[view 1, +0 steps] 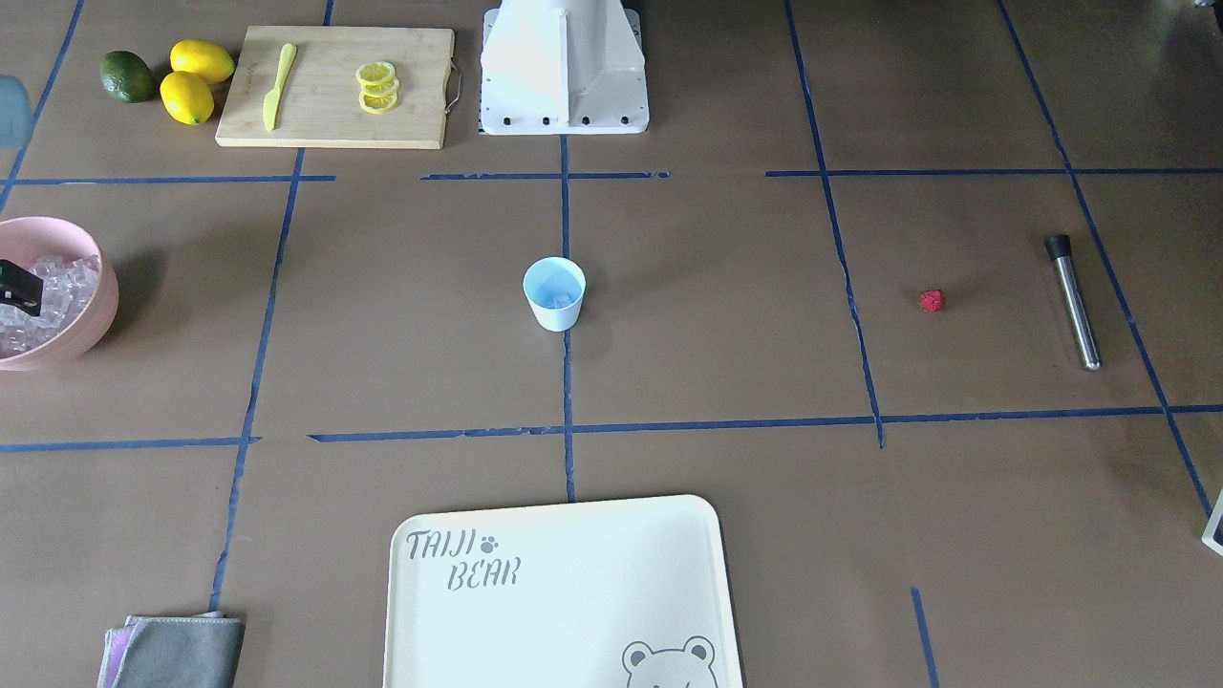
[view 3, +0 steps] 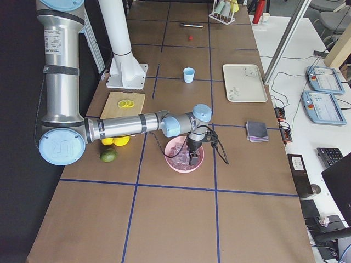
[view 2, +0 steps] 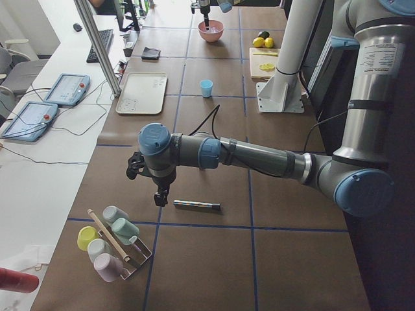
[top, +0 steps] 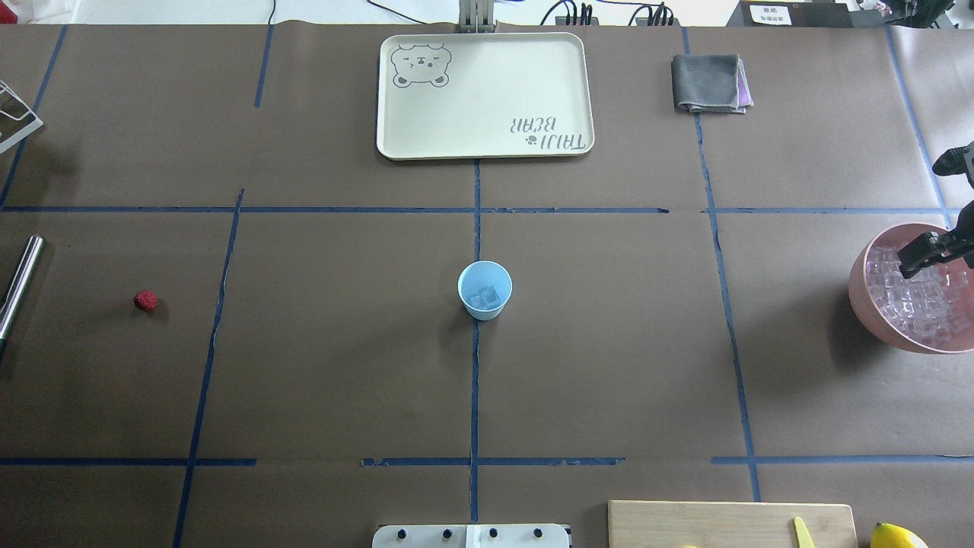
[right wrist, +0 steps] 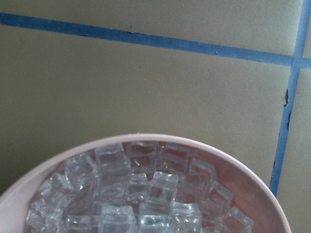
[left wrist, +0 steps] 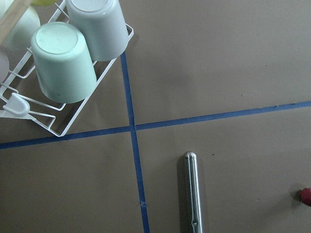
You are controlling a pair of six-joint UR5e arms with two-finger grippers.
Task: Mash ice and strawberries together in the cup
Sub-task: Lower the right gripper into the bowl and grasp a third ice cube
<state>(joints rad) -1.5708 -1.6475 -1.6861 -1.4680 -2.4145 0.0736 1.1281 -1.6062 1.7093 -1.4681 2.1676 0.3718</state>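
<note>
Currently under the jaws: the right gripper (top: 917, 260) hangs low over the pink bowl (top: 858, 293) at the table's right edge; I cannot tell whether its jaws are apart or closed on a cube.
Ice: the ice (right wrist: 141, 194) is heaped in that bowl, straight below the right wrist camera, so a grab looks like a plain drop down.
Cup: the cup (top: 485, 289) stands upright at the table's middle, well apart from the bowl, with a few clear cubes in its bottom.
Carry direction: bowl to cup is a sideways sweep inward from the right edge, by my reading.
Strawberry: the strawberry (top: 145, 300) lies alone past the cup, well toward the table's left edge.
Muddler: the muddler (view 1: 1075, 304) lies near the berry, closer to the left edge, its long axis running from the robot's edge toward the operators' edge, black end toward the robot.
Left gripper: the left gripper (view 2: 160, 194) hovers near the muddler, which its wrist camera sees from above; I cannot tell how its jaws stand.
Nearer arm: the left for berry and muddler, the right for ice.
</note>
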